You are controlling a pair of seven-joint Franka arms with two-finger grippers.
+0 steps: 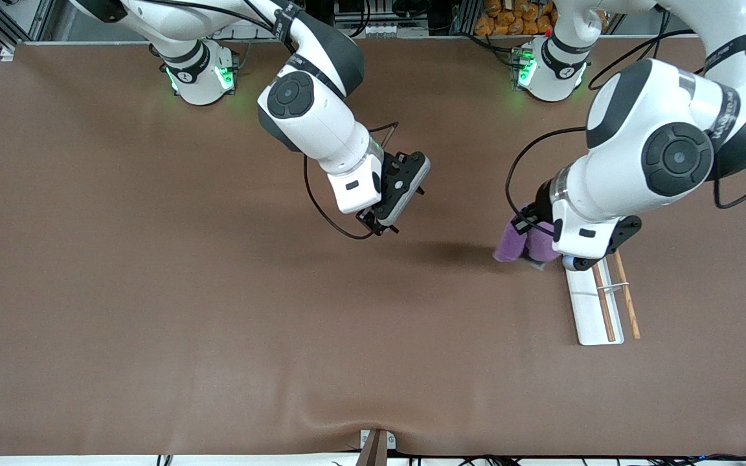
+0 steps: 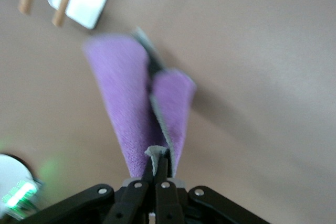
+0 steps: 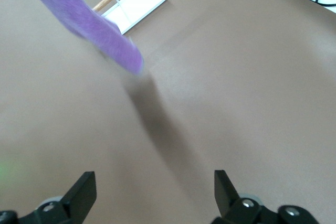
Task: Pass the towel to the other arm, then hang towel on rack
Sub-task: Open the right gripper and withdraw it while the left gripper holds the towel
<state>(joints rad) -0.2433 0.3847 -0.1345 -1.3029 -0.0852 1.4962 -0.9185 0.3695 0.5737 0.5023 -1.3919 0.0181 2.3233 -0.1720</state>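
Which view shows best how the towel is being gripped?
The left wrist view: the left gripper is shut on the towel at its corner, the cloth hanging free. In the front view the arm hides most of the towel. The right wrist view shows only its hanging end.

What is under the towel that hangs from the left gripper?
Only bare table and the towel's shadow. The left gripper holds the towel beside the rack, whose nearest end the arm covers.
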